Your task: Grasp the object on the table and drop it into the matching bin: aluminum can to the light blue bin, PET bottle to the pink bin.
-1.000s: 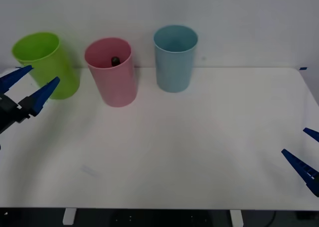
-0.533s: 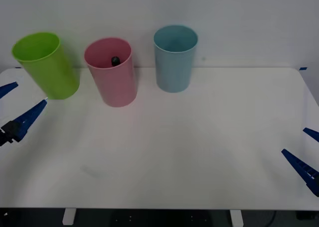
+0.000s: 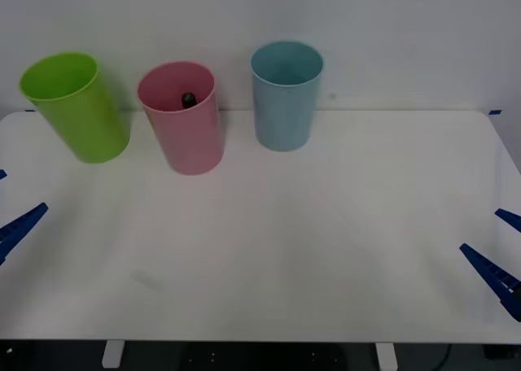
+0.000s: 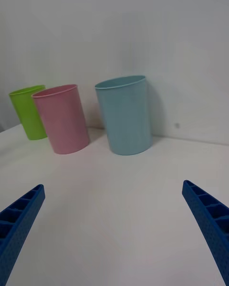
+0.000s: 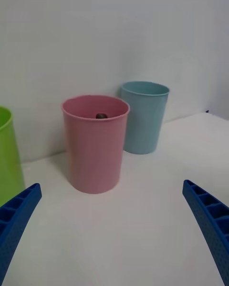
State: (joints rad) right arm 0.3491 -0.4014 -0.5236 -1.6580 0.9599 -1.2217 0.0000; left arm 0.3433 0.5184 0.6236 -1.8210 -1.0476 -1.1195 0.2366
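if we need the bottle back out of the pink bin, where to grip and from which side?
Probably the black cap of the bottle, from straight above. It sits in the pink bin, near the far wall, cap up; the tall walls block any side approach. Left gripper is nearer.

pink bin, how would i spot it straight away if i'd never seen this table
Look along the far edge of the white table, where three tall cup-shaped bins stand in a row. The pink bin is the middle one, between the lime green bin and the light blue bin. It alone has a black bottle cap showing inside its rim.
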